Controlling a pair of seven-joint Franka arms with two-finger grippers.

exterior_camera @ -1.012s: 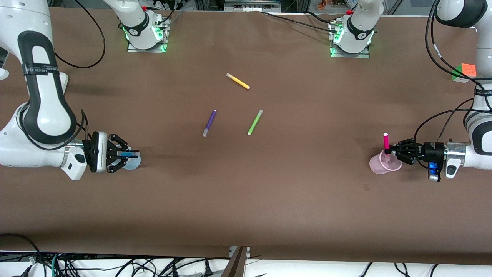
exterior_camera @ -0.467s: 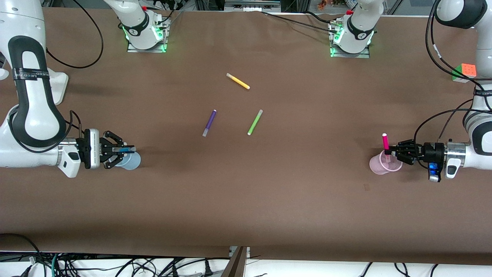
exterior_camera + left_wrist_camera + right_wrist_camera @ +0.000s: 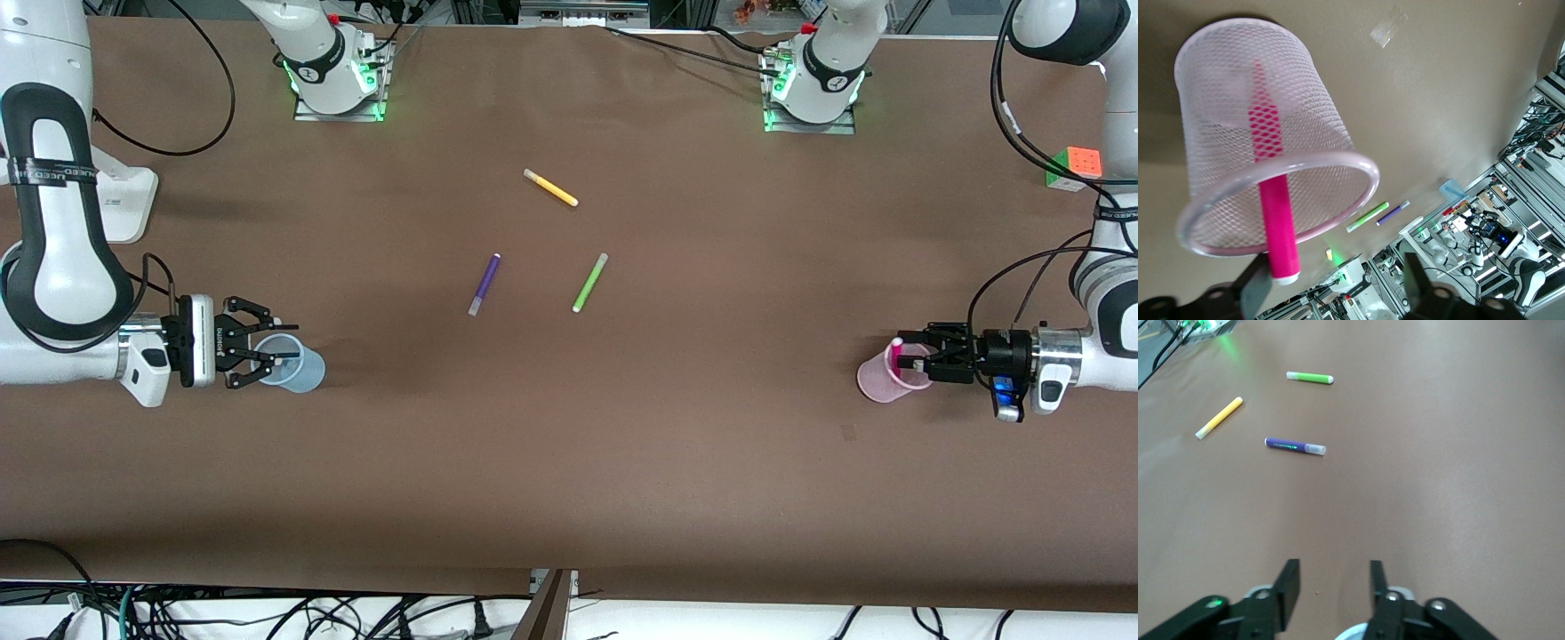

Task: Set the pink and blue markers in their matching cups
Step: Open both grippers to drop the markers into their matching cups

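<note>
The pink marker point(image 3: 903, 356) stands tilted inside the pale pink cup point(image 3: 876, 382) at the left arm's end of the table. In the left wrist view the marker point(image 3: 1275, 200) leans on the mesh cup's rim point(image 3: 1338, 167). My left gripper point(image 3: 916, 358) is open beside the cup's mouth, and in its wrist view point(image 3: 1335, 293) the jaws stand wide of the marker. My right gripper point(image 3: 274, 351) is open and empty over the rim of the pale blue cup point(image 3: 302, 373), as its wrist view point(image 3: 1333, 583) confirms. The blue marker is not visible.
A purple pen point(image 3: 484, 284), a lime-green pen point(image 3: 589, 283) and a yellow pen point(image 3: 550, 188) lie mid-table. They also show in the right wrist view: purple point(image 3: 1295, 445), green point(image 3: 1310, 378), yellow point(image 3: 1219, 417). A Rubik's cube point(image 3: 1074, 166) sits near the left arm's end.
My left gripper opened and the pink marker dropped lower into the pink cup. My right gripper let go of the blue marker over the blue cup and drew back toward its table end.
</note>
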